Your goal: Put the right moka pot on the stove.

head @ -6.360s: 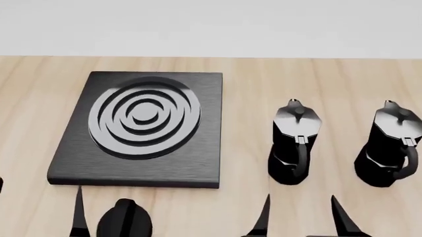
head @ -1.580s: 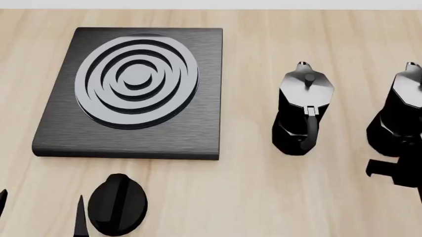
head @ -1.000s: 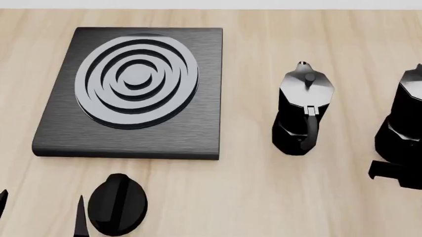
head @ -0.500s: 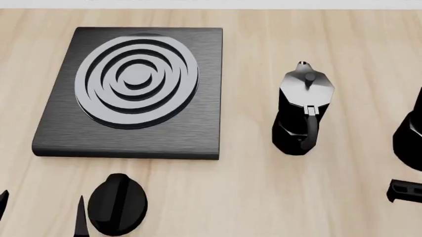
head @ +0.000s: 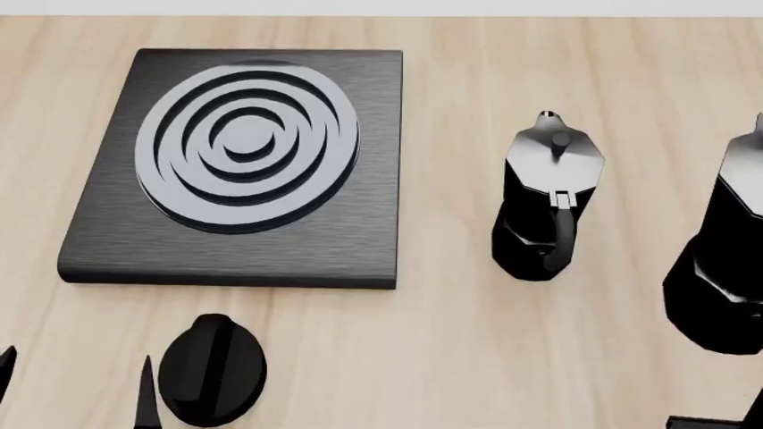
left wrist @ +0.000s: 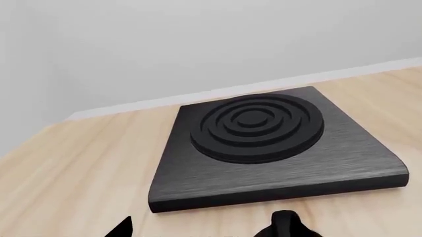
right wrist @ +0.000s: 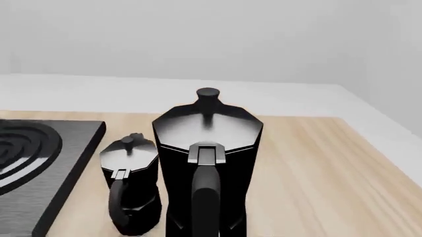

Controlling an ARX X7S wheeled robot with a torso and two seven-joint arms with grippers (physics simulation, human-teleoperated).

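Here right wrist faces right moka pot (right wrist: pixel 207 163) handle, fingers unseen.

A pale wooden tabletop (head: pixel 477 357) with fine lengthwise grain fills nearly the whole head view, evenly lit with only soft shadows. In the left wrist view its far edge runs across the middle of the frame, and behind it rises a plain light grey wall (left wrist: pixel 197 39). The right wrist view shows a white strip beyond the tabletop's edges.
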